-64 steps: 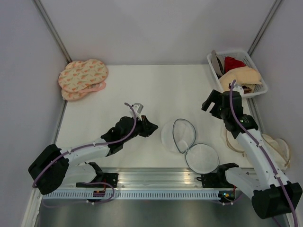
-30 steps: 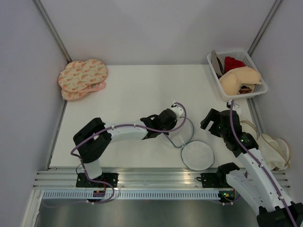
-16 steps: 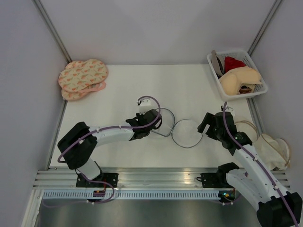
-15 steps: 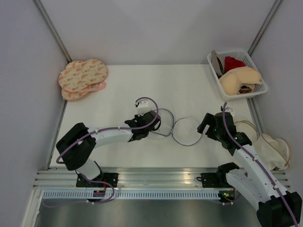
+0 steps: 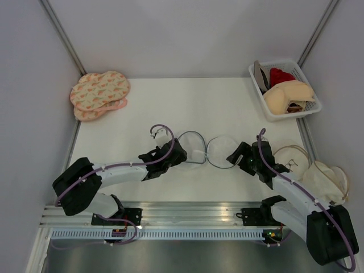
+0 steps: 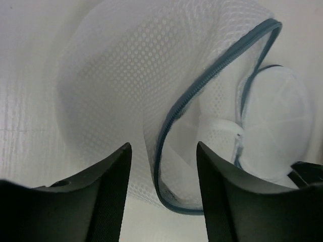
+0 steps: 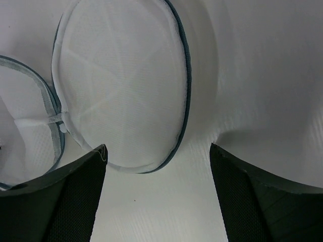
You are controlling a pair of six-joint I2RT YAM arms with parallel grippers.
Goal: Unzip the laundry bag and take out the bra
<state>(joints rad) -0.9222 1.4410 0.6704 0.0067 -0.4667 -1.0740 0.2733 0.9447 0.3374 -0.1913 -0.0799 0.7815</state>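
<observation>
The bag (image 5: 205, 149) lies unzipped on the bench (image 5: 170, 108), spread into two round mesh halves joined at the middle, right between the two hands. The left hand (image 5: 177, 151) sits at the bag's left half, its fingers partly apart and holding nothing. From its wrist, the left hand (image 6: 162, 151) has the domed mesh and grey zip rim of the bag (image 6: 131, 85) just ahead of its fingertips. The right hand (image 5: 233, 154) is spread wide and empty at the other half. In its own view, the right hand (image 7: 157, 151) has that flat half of the bag (image 7: 121, 85) just ahead and slightly left. The bra (image 5: 289, 94) lies in the basket (image 5: 275, 62), well beyond the right hand, apart from the bag.
</observation>
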